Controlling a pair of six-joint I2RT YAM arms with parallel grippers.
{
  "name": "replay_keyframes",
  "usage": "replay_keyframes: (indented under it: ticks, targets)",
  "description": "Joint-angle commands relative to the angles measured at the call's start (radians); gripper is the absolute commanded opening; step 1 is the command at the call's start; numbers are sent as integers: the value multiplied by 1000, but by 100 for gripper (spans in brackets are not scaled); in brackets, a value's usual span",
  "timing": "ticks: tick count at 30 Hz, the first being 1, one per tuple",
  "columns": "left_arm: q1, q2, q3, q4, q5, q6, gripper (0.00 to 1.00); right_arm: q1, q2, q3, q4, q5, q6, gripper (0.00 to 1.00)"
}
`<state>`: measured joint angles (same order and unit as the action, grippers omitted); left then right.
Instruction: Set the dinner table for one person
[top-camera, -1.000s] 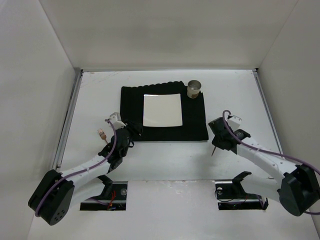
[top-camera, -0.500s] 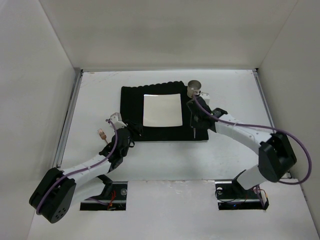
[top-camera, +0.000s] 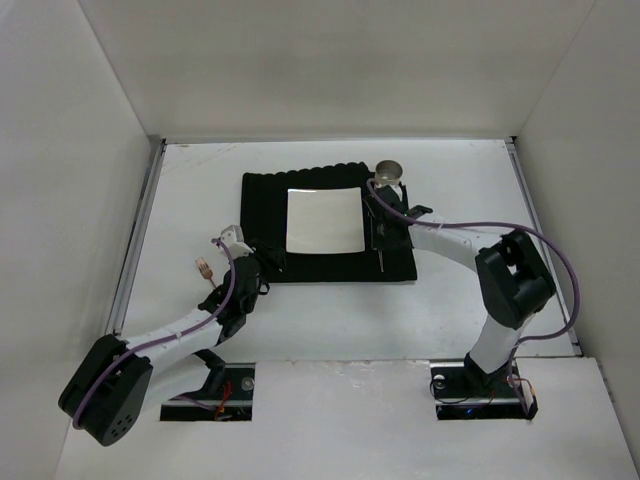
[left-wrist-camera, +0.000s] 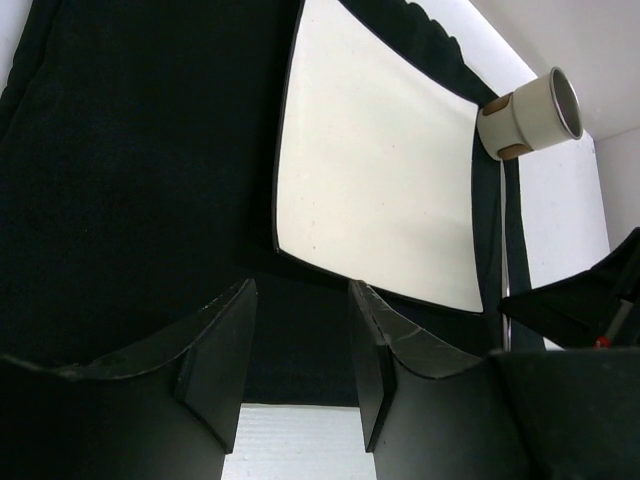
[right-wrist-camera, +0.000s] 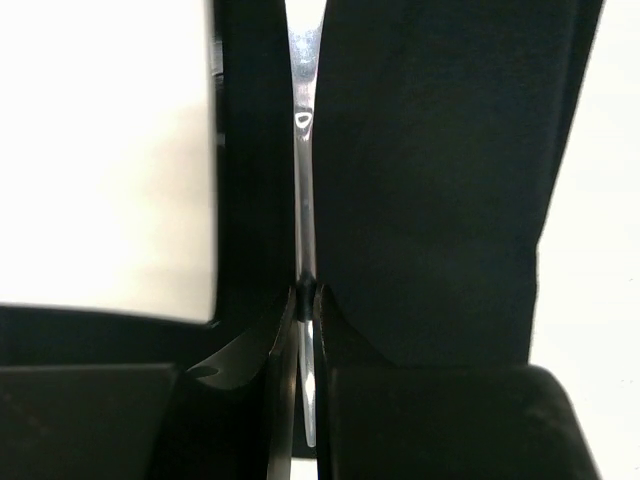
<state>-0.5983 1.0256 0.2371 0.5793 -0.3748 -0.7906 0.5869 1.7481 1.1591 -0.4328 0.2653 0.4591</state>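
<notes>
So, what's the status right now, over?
Left gripper open, empty, at the black mat's near edge. Right gripper shut on a slim metal utensil, over the mat just right of the white plate. Mat strip below bare; cup farther back.

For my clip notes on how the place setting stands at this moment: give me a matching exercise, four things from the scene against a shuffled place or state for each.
Things
1. white square plate
2. cup
3. metal utensil
4. left tool

Places or states
A. open and empty, by the black mat's near left corner
B. clamped in the right tool, over the mat's strip right of the plate
C. at the mat's far right corner
D. in the middle of the mat

Pairs: 1-D, 2-C, 3-B, 4-A
</notes>
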Motion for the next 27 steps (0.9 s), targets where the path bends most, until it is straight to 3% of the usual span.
replay_keyframes:
  ticks: [1, 19, 27]
  targets:
    - [7, 5, 1, 37, -10, 2, 40, -32, 7, 27, 42, -8, -8, 8]
    - [9, 24, 1, 48, -9, 1, 40, -69, 65, 31, 19, -17, 1, 14]
    - [10, 25, 4, 48, -19, 11, 39, -59, -67, 4, 29, 11, 13, 47]
